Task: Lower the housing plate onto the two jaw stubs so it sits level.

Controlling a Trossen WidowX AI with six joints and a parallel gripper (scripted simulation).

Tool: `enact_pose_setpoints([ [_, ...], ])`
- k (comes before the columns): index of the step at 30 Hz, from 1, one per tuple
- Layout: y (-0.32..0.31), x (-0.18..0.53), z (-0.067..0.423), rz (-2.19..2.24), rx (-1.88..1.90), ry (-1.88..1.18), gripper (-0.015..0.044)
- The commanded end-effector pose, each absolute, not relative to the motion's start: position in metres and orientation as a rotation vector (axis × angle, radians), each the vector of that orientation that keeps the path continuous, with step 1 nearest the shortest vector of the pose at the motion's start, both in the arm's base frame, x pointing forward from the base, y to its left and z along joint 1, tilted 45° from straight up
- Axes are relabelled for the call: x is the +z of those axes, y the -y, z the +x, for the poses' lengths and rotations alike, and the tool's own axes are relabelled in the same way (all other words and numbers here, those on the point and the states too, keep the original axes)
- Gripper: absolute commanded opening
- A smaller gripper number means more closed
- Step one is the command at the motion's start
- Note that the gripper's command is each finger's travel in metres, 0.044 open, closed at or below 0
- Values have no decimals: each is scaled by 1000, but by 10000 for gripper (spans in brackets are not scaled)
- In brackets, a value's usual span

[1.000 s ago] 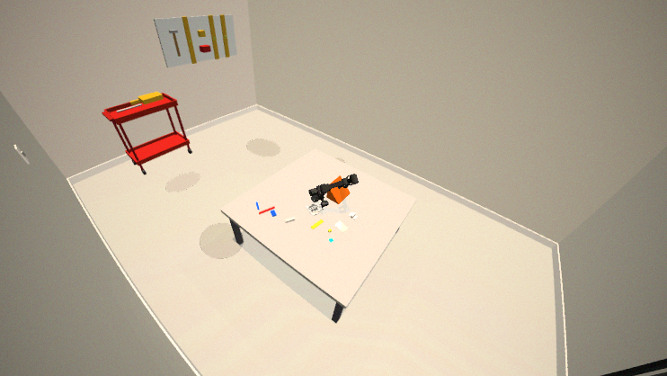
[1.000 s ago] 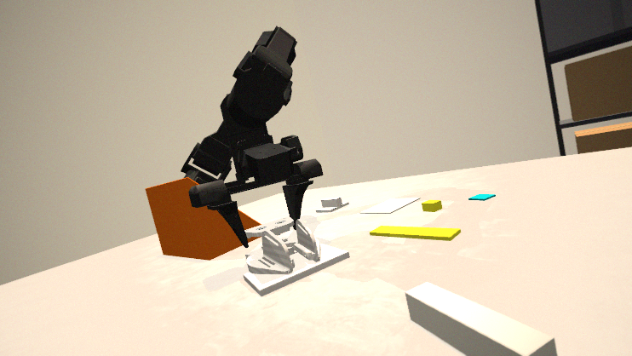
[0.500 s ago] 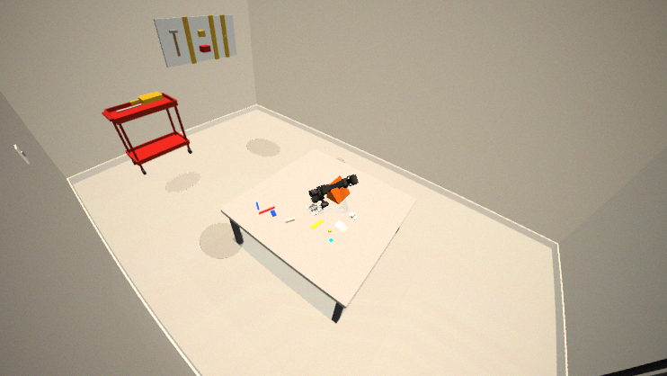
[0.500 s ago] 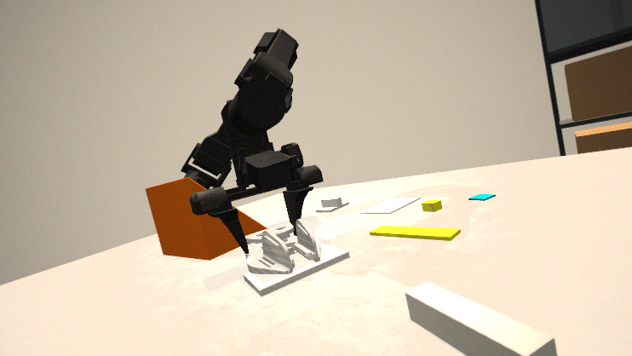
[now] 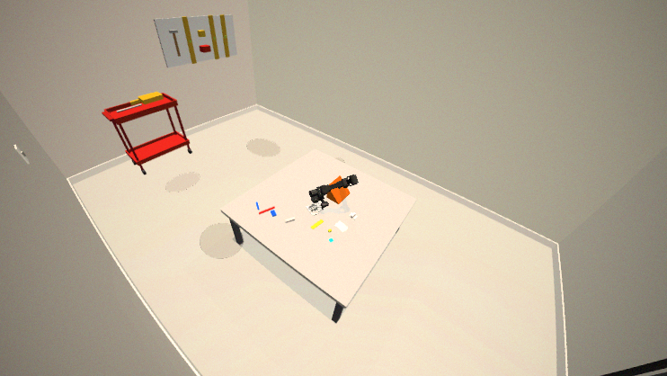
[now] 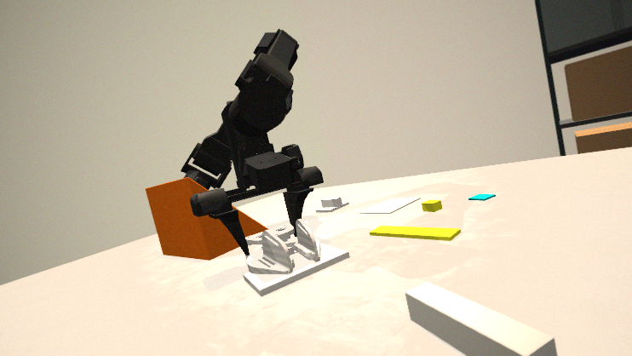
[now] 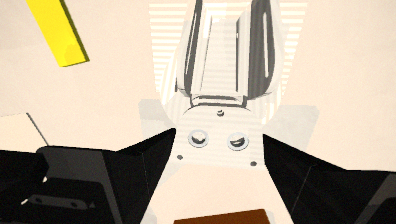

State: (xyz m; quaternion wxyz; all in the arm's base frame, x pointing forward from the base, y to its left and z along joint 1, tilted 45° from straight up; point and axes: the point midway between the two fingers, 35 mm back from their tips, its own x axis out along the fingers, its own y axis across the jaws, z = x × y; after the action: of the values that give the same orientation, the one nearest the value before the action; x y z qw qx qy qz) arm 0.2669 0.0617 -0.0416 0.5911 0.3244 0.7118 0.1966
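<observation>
The black two-fingered gripper (image 6: 270, 244) (image 7: 215, 134), spread wide, grips the white housing plate with two round holes (image 7: 218, 151) by its edges, just behind the two white upright jaws (image 6: 277, 253) (image 7: 226, 50). Misaligned holes could catch on the stubs and tilt the plate; opening early or unevenly could drag it askew.

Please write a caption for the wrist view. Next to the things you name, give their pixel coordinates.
Gripper (image 6: 270, 243) (image 7: 215, 134) holds the housing plate (image 7: 218, 150) near the two jaws (image 6: 276, 251) (image 6: 306, 240) (image 7: 189, 55) (image 7: 261, 55).

The jaws (image 6: 278, 254) (image 7: 262, 55) stand on the base slab (image 6: 305, 274), between the wedge block (image 6: 186, 221) and the long bar (image 6: 479, 316).
</observation>
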Motion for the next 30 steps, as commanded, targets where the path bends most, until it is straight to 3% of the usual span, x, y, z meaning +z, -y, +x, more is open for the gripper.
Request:
enact_pose_setpoints([
  [1,-63,-42,267,764,457,-1657,351],
  [30,-67,-46,266,764,457,-1657,351],
])
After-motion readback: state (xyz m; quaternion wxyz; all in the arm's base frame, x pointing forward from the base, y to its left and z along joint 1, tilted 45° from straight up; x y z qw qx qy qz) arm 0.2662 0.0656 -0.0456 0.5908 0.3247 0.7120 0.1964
